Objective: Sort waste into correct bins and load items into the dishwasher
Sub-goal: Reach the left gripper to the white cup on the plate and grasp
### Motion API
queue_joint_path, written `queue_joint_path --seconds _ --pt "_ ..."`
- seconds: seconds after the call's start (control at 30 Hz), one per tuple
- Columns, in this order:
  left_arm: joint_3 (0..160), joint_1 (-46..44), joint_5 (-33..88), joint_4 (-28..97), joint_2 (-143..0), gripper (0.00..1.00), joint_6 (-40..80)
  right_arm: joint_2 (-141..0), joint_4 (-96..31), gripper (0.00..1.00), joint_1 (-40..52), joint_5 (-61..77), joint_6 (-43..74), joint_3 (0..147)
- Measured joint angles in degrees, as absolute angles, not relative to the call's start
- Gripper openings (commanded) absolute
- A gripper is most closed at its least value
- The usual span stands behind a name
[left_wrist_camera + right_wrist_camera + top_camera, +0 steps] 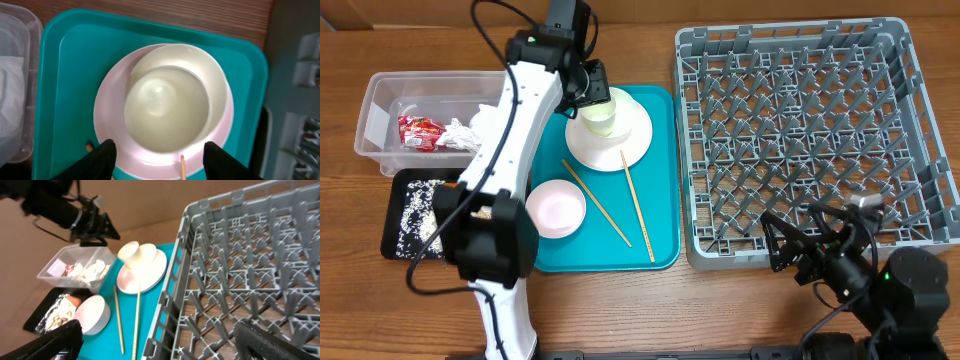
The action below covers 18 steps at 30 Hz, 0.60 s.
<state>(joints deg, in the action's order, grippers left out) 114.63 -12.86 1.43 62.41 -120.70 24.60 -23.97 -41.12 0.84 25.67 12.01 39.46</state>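
A small white cup (603,115) stands on the round white plate (620,150) at the back of the teal tray (660,170). My left gripper (592,95) hangs right over the cup. In the left wrist view the cup (167,110) fills the middle and the left gripper (160,160) is open, its black fingers (102,160) flanking the cup's near side above the plate (107,132). A white bowl (556,208) and two chopsticks (596,203) lie on the tray. The grey dishwasher rack (790,28) is on the right, with my right gripper (810,250) open at its front edge.
A clear tub (380,100) at the left holds a red wrapper (418,131) and crumpled white paper (465,135). A black tray (395,225) in front of it holds beige scraps and an orange piece. My left arm reaches across both bins.
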Motion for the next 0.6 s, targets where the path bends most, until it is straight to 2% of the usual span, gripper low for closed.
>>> queue_joint_path --seconds 0.4,0.5,0.6 --pt "114.56 -9.26 1.43 57.28 -126.78 0.57 26.87 -31.18 -38.59 1.00 0.84 27.27 11.99 39.46" --pt "114.56 -9.28 1.45 57.17 -126.85 0.38 27.03 -33.19 -38.59 1.00 0.84 27.27 11.99 39.46" --pt "114.56 -9.28 1.72 57.17 -127.09 0.28 27.14 -34.81 -38.59 1.00 0.84 27.33 12.01 39.46"
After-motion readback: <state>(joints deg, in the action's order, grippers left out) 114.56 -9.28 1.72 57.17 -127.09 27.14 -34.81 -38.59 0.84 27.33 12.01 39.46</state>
